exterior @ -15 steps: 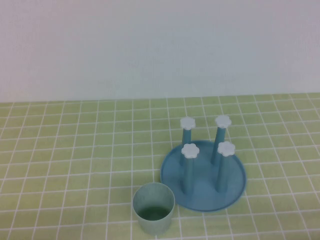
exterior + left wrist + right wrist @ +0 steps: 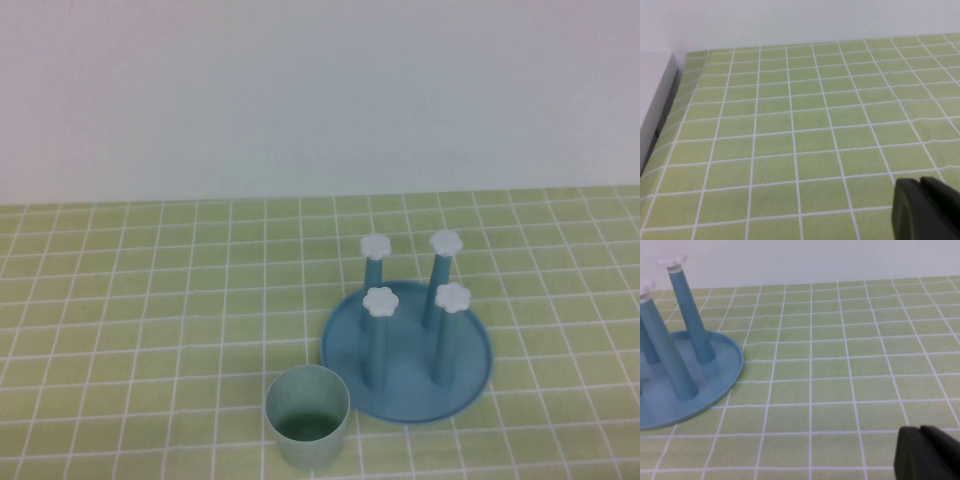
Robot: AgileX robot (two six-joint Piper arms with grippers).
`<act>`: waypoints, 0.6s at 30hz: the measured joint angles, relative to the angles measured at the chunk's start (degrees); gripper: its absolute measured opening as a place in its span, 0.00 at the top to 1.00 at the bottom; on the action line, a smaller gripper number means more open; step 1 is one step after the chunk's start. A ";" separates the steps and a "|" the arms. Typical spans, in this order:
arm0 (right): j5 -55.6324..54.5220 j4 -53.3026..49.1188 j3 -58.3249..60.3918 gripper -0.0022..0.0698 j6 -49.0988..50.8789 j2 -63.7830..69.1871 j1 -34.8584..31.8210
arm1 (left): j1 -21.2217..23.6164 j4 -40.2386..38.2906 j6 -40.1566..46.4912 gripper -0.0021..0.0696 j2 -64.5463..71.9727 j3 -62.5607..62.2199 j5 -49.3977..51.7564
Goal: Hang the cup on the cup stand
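Observation:
The pale mint-green cup (image 2: pixel 307 416) stands upright, mouth up, near the table's front edge. The blue cup stand (image 2: pixel 407 352) sits just to its right, with four upright posts topped by white flower knobs (image 2: pixel 380 300). Part of the stand (image 2: pixel 685 375) shows in the right wrist view. My left gripper (image 2: pixel 920 184) is shut and empty over bare cloth; neither cup nor stand shows in its view. My right gripper (image 2: pixel 921 431) is shut and empty, off to the side of the stand. Neither gripper shows in the high view.
A green cloth with a white grid (image 2: pixel 150 300) covers the table. A white wall (image 2: pixel 300 90) runs along the back. The table's left edge (image 2: pixel 662 115) shows in the left wrist view.

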 joint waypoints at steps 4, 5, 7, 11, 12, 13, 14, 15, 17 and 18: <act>0.00 0.00 0.00 0.97 0.00 0.00 0.00 | 0.00 0.00 0.00 0.97 0.00 0.00 0.00; 0.00 0.00 0.00 0.97 0.00 0.00 0.00 | 0.00 0.00 0.00 0.97 0.00 0.00 0.00; 0.00 0.00 0.00 0.97 0.00 0.00 0.00 | 0.00 0.00 0.00 0.97 0.00 0.00 0.00; 0.00 0.00 0.00 0.97 0.00 0.00 0.00 | 0.00 0.00 0.00 0.97 0.00 0.00 0.00; 0.00 0.00 0.00 0.97 0.00 0.00 0.00 | 0.00 0.50 0.34 0.97 0.00 0.00 0.00; 0.00 0.00 0.00 0.97 0.00 0.00 0.00 | 0.00 2.23 1.69 0.97 0.00 0.00 0.00; 0.00 0.00 0.00 0.97 0.00 0.00 0.00 | 0.00 3.84 2.59 0.97 0.00 0.00 0.00; 0.00 0.00 0.00 0.97 0.00 0.00 0.00 | 0.00 4.43 2.76 0.97 0.00 0.00 0.00; 0.00 0.00 0.00 0.97 0.00 0.00 0.00 | 0.00 4.67 2.76 0.97 0.00 0.00 0.00; 0.00 0.00 0.00 0.97 0.00 0.00 0.00 | 0.00 4.67 2.76 0.97 0.00 0.00 0.00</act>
